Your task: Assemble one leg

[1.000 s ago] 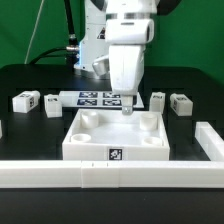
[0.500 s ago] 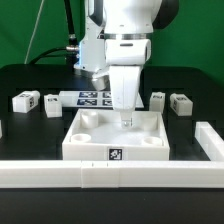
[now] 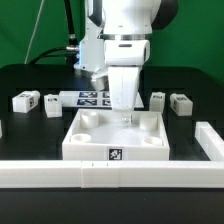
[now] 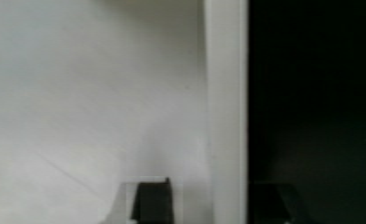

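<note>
The large white tray-like piece (image 3: 90, 150) lies in the middle of the black table. My gripper (image 3: 125, 118) is down at its far wall, right of centre in the exterior view. In the wrist view my gripper (image 4: 215, 205) straddles that wall (image 4: 224, 100): one finger (image 4: 150, 203) stands over the white inner floor (image 4: 91, 100), the other is dark against the black table. The jaws stand apart and hold nothing. Several legs lie behind the tray: two at the exterior view's left (image 3: 25, 100) (image 3: 52, 103), two at its right (image 3: 157, 100) (image 3: 181, 103).
The marker board (image 3: 95, 98) lies behind the tray, partly hidden by my arm. A long white rail (image 3: 100, 175) runs along the front and turns up the exterior view's right side (image 3: 210, 140). Another white part shows at the left edge (image 3: 2, 128).
My gripper straightened from a tilt and came down onto the tray's far wall between one second and half a second ago. Since then the jaws have been closing.
</note>
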Robot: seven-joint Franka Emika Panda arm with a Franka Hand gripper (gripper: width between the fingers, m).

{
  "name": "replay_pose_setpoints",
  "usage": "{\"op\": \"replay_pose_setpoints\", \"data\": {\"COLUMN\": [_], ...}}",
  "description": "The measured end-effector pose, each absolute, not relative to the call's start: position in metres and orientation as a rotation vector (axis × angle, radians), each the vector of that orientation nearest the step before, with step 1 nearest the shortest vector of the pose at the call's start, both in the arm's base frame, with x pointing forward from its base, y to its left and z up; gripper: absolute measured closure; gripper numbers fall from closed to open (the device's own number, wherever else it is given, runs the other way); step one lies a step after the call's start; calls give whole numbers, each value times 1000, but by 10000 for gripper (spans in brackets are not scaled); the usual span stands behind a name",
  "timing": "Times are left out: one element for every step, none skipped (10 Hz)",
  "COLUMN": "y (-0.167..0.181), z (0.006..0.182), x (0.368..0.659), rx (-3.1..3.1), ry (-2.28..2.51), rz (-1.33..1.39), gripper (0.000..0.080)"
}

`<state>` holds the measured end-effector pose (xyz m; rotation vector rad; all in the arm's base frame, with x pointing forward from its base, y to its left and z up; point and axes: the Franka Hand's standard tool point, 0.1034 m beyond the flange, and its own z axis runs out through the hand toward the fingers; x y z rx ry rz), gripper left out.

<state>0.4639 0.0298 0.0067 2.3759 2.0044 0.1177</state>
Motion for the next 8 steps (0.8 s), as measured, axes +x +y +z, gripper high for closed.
{"op": "replay_pose_setpoints", "data": {"y": [30,30,30,30,30,30,34,44], "z": [6,6,6,6,6,6,7,7], "x": [464,464,464,464,464,464,466,471], "rx": [2377,2377,2377,2377,2377,2370,2323,2269], "ry": [2004,2004,2004,2004,2004,2014,2077,2137], "rz": [116,116,116,116,116,111,71,49], "gripper": [738,738,738,738,738,738,738,738]}}
